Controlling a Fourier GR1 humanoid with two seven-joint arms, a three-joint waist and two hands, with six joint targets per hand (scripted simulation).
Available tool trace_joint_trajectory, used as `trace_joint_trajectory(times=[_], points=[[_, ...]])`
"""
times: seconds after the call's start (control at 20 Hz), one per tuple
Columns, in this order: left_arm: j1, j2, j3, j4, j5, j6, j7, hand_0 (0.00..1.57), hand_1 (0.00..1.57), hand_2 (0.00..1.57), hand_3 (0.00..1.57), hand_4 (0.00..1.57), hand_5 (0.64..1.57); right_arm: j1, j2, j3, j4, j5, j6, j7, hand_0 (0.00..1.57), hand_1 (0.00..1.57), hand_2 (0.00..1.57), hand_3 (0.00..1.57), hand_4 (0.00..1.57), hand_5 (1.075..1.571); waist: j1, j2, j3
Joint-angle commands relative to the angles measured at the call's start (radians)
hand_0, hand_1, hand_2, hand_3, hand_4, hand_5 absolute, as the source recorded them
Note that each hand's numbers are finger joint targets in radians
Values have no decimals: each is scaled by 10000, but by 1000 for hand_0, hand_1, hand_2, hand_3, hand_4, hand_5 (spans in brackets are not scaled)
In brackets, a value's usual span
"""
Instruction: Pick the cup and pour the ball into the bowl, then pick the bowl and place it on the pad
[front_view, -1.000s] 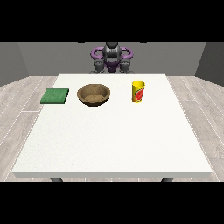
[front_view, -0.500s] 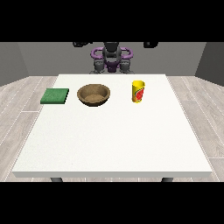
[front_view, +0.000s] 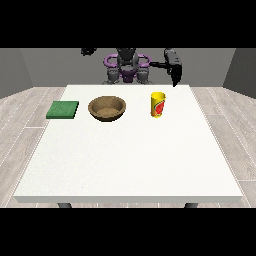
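Nothing has been picked yet: the yellow cup (front_view: 158, 104) stands right of centre, untouched, beside the wooden bowl (front_view: 107, 108) and green pad (front_view: 63, 109), while finger positions of both hands (front_view: 175, 70) (front_view: 89, 50) cannot be told.

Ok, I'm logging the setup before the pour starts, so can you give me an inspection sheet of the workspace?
Surface: white table, bare in front.
Job's things: yellow cup upright; wooden bowl to its left in the view; green pad further left, all apart. Ball: not visible.
Clutter: nothing seen.
Hands: robot hand at the view's right hangs raised beyond the cup, holding nothing; robot hand at the view's left raised high, fingers unclear.
Cables: nothing seen.
Surroundings: grey plank floor, grey walls.
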Motion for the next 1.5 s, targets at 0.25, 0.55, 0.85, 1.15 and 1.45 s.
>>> trace_joint_trajectory(times=[0.25, 0.55, 0.85, 1.15, 1.45], points=[[158, 186, 304, 3212, -336, -429, -2554, 0, 0, 0, 0, 0, 1409, 913, -350, -679, -595, -343, 681, -119, 0, 0, 0, 0, 0, 1569, -138, -280, 2], [-613, 190, 376, 5294, -557, -280, -3864, 0, 0, 0, 0, 0, 1443, 1177, -235, -879, -983, -569, 906, 189, 0, 0, 0, 0, 0, 1567, -262, -274, 1], [-771, 347, 479, 6466, -543, -415, -4672, 0, 0, 0, 0, 0, 1418, 1715, -957, -2229, -1263, -1970, 2164, -275, 0, 0, 0, 0, 0, 1568, -522, -175, 3], [-1457, 193, 639, 7647, -622, 186, -5359, 0, 0, 0, 0, 0, 1431, 1499, -1457, -3205, -1545, -2526, 2568, -192, 0, 0, 0, 0, 0, 1567, -912, 338, 2], [-1686, 857, 864, 8699, -844, 236, -6800, 1121, 1121, 1571, 1499, 480, 1536, 1535, -1772, -3553, -2720, -2837, 2739, 179, 0, 0, 0, 0, 0, 1564, -1370, 1043, -2]])
